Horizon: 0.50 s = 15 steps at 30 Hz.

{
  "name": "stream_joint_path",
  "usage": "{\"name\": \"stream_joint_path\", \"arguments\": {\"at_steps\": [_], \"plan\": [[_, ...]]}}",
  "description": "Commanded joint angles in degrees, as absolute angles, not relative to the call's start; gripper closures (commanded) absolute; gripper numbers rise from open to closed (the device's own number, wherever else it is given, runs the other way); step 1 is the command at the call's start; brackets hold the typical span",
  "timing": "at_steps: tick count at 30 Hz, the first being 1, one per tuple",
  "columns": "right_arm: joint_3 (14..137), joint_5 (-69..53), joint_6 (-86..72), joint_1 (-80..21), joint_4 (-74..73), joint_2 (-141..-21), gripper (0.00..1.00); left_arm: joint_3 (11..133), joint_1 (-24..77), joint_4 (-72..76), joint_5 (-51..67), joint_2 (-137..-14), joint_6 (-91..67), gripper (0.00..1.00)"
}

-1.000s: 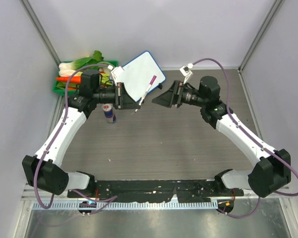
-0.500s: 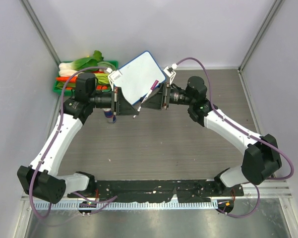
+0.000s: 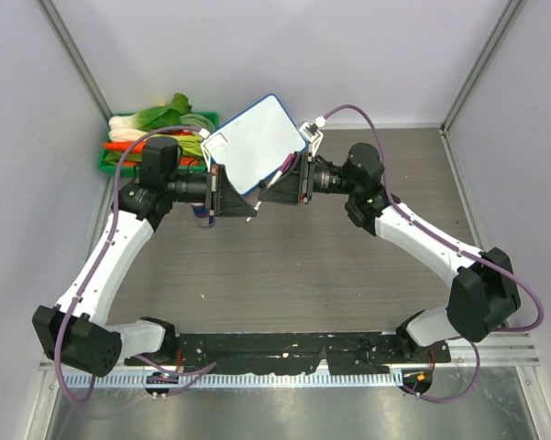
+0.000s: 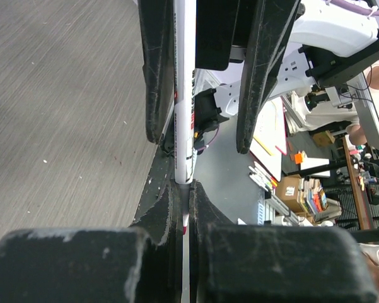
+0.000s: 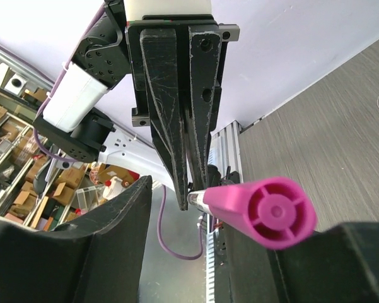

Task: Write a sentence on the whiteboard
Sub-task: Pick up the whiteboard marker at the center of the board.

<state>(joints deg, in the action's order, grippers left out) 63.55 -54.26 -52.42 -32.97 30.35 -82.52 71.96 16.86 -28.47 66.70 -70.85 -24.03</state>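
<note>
Looking down from the top camera, I see both arms meeting above the far half of the table [image 3: 303, 266], with a marker pen [image 3: 277, 172] bridging them. My left gripper [image 4: 184, 189] is pinched tight on the writing end of the white barrel; the wrist view shows its fingers [image 4: 167, 208] pressed against the pen on both sides. My right gripper [image 5: 195, 208] sits around the pink cap [image 5: 274, 211] with its jaws roughly half apart: one finger is against the pen, the other stands clear with a gap, so there is no grip on that side yet. The whiteboard [image 3: 261, 133] is at the table's far edge, left of middle, turned diagonally with its white face up. Just beside it, in the far left corner, I see a green tray [image 3: 119, 160] of vegetables [image 3: 156, 117]. A can [image 3: 202, 213] stands under my left wrist.
</note>
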Motion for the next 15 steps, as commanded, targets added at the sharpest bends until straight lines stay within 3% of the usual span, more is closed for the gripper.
{"name": "stream_joint_path", "arguments": {"at_steps": [1,7,15], "plan": [[63.28,-55.99,-53.0,-33.4,33.66,-81.3,0.55,72.16,17.05,-30.84,68.03,-70.4,-21.8,1.0],[63.02,-56.16,-53.09,-33.4,33.66,-81.47,0.67,72.16,17.05,-32.52,67.85,-70.58,-20.39,1.0],[62.84,-57.65,-53.35,-33.66,33.75,-81.91,0.69,71.98,17.05,-32.7,67.76,-70.66,-20.48,1.0]]}}
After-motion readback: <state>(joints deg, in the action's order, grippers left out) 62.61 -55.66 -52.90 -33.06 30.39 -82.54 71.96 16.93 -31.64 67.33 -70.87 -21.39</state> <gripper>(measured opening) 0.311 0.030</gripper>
